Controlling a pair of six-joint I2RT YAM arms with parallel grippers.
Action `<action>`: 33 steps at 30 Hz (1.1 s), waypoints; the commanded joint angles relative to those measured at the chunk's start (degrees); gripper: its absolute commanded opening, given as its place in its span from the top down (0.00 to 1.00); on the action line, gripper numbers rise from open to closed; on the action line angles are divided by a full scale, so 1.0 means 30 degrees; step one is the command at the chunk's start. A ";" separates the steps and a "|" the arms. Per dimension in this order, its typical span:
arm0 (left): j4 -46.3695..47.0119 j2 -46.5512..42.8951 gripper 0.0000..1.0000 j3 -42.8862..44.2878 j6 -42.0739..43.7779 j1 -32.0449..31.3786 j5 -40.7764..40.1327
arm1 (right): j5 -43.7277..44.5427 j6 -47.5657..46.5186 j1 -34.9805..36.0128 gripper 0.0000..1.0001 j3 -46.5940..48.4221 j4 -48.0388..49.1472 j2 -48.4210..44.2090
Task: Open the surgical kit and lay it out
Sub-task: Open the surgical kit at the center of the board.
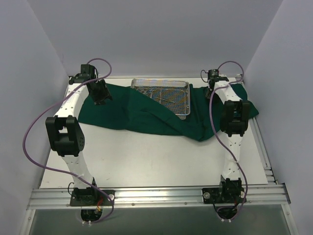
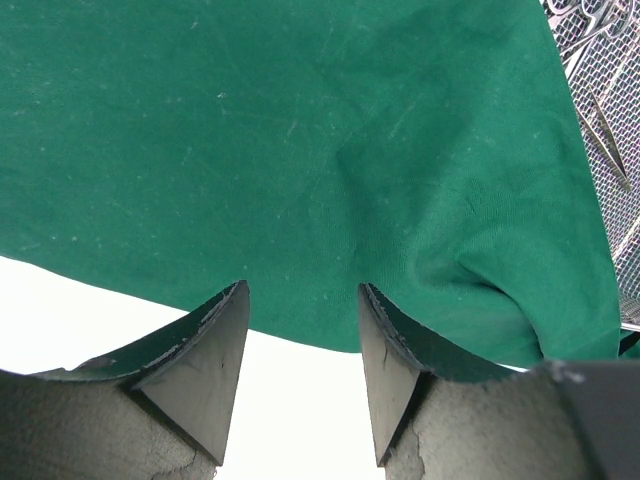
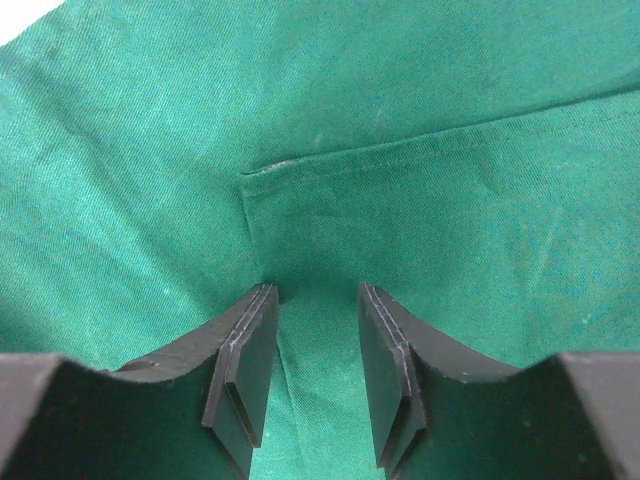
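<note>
The dark green cloth point(image 1: 146, 115) lies spread across the far half of the table, with folds at its near edge. The silver wire-mesh tray point(image 1: 183, 105) sits on it at the back centre and holds several small steel instruments point(image 1: 161, 93). My left gripper point(image 1: 100, 100) is open over the cloth's left end; its wrist view shows the cloth's near edge point(image 2: 300, 200) between the fingers and the tray point(image 2: 600, 110) at the right. My right gripper point(image 3: 315, 300) is open, its fingertips down on a hemmed corner of the cloth point(image 3: 330, 190).
White walls enclose the table on the left, back and right. An aluminium rail point(image 1: 156, 196) runs along the near edge with both arm bases on it. Purple cables loop beside each arm. The cloth's right end hangs near the table's right edge point(image 1: 252, 110).
</note>
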 commanded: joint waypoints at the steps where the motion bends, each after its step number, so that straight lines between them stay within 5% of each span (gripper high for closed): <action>1: 0.0518 0.0089 0.44 0.0116 -0.0006 -0.0073 0.0319 | 0.0094 -0.0074 0.0189 0.62 0.0060 -0.0441 -0.0606; 33: 0.0284 -0.0086 0.44 -0.0294 0.0345 0.0425 0.0496 | -0.0784 -0.1070 0.0423 0.64 -0.2896 0.0582 -0.1654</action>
